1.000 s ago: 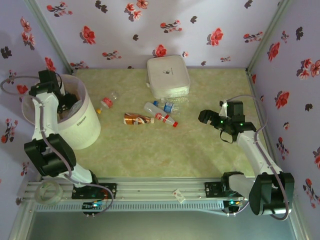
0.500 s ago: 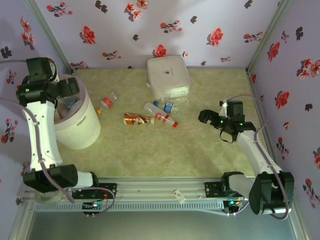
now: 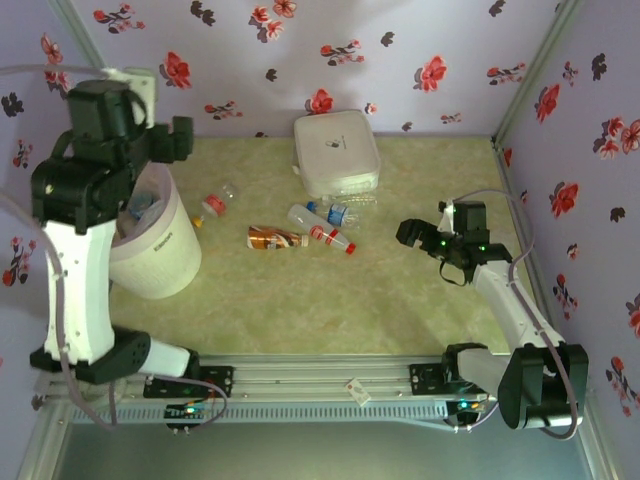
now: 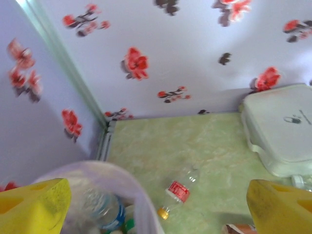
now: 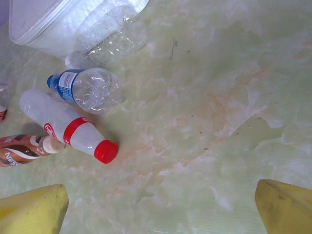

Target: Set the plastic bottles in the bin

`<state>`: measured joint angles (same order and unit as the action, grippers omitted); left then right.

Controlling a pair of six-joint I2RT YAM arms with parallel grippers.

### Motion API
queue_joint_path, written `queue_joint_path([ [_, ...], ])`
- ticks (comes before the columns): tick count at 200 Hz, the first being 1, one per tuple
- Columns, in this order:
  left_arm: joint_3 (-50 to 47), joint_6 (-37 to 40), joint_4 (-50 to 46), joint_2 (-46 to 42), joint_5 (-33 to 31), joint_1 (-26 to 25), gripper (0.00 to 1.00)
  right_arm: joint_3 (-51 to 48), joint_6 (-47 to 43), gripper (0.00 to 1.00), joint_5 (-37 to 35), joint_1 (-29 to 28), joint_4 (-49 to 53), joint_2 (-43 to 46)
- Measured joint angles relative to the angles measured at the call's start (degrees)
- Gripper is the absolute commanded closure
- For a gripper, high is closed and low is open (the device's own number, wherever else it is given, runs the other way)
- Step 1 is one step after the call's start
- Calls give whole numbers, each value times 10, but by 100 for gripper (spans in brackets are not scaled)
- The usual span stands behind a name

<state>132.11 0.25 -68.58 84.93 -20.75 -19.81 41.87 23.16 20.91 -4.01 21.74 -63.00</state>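
Observation:
The white bin (image 3: 160,250) stands at the left with several bottles inside (image 4: 105,212). My left gripper (image 3: 178,140) is raised above its far rim (image 4: 122,175), open and empty (image 4: 156,217). On the table lie a clear bottle with a red label (image 3: 213,205) (image 4: 179,190), a brown-wrapped bottle (image 3: 274,238) (image 5: 19,150), a white bottle with a red cap (image 3: 328,236) (image 5: 68,129), a blue-labelled bottle (image 3: 337,213) (image 5: 87,87) and a crushed clear bottle (image 5: 109,36). My right gripper (image 3: 411,235) is open (image 5: 158,217), right of the red cap, holding nothing.
A flat white square box (image 3: 335,152) (image 4: 282,131) (image 5: 58,19) sits at the back, touching the crushed clear bottle. Flowered walls close in the table on three sides. Bare green tabletop (image 3: 330,300) lies between the bottles and the arm bases.
My left arm has lifted out of the bin and swung up towards the back, its gripper now high over the bin's far rim. The right arm has not moved.

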Motion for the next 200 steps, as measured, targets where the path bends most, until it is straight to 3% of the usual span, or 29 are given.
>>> queue_joint_path([
  [37, 94, 22, -62, 164, -28, -80, 9, 0, 0, 1, -1, 0, 1, 8],
  [82, 123, 23, -108, 301, -33, -105, 9, 0, 0, 1, -1, 0, 0, 14],
  [143, 31, 20, -85, 331, -11, -55, 10, 0, -1, 1, -1, 0, 3, 24],
  [200, 5, 16, -60, 407, 21, 3, 9, -1, -1, 1, -1, 0, 7, 28],
])
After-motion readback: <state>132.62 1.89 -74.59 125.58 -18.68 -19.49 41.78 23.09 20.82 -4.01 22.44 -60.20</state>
